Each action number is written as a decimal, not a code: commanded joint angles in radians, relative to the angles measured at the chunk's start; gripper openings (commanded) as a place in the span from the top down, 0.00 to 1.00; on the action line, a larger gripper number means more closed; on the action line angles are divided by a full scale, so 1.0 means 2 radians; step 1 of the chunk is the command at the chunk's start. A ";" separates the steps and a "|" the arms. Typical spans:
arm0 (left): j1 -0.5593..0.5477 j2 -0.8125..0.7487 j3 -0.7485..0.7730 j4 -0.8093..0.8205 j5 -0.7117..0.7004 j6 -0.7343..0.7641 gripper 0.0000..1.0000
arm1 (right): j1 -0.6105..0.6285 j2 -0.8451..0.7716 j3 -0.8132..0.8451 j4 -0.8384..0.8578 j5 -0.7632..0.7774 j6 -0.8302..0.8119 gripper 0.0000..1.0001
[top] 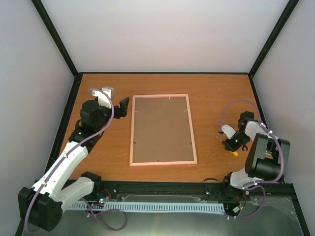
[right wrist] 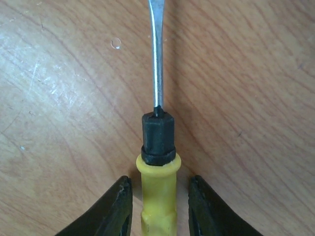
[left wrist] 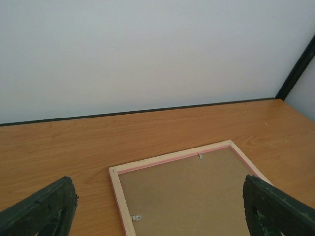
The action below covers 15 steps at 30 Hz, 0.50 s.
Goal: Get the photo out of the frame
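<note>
White walls and black corner struts close in a wood-grain tabletop (top: pixel 216 88). At its middle the frame (top: pixel 162 163) lies face down and flat. Its pale pink wooden edge surrounds a plain brown backing board (top: pixel 162 129), which small metal tabs (left wrist: pixel 201 156) pin down along the inner rim. No photo shows. It is probably under that board, so the tabs have to be turned aside first.

The left hand (top: pixel 123 106) hovers just beside the frame's far left corner. It is released, its fingers spread wide and gripping nothing. Well apart on the right, the right hand (top: pixel 230 144) sits low over a yellow-handled flat screwdriver (right wrist: pixel 158 187) lying on the wood. Its fingers (right wrist: pixel 118 209) straddle the handle with slim gaps either side, so it is not yet clenched.

The frame looks light, thin and stiff, and likely to slide on the smooth top, so it wants steadying by a corner or an outer edge. The print would be limp paper that creases easily, best lifted by one edge or corner once the board is off.
</note>
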<state>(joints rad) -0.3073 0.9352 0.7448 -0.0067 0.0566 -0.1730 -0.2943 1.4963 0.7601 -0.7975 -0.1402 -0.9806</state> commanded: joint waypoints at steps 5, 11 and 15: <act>0.002 0.007 0.006 -0.002 0.048 0.042 0.19 | -0.003 0.020 -0.002 0.001 -0.030 0.015 0.80; 0.002 0.025 0.017 -0.015 0.053 0.048 0.28 | 0.002 0.006 0.016 -0.025 -0.079 0.043 0.95; 0.002 0.022 0.017 -0.010 0.096 0.057 0.33 | 0.036 -0.020 0.043 -0.043 -0.112 0.077 0.97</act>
<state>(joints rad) -0.3073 0.9890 0.7414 -0.0280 0.1581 -0.0956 -0.2775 1.5066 0.7837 -0.8364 -0.2623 -0.8989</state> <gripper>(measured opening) 0.672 0.136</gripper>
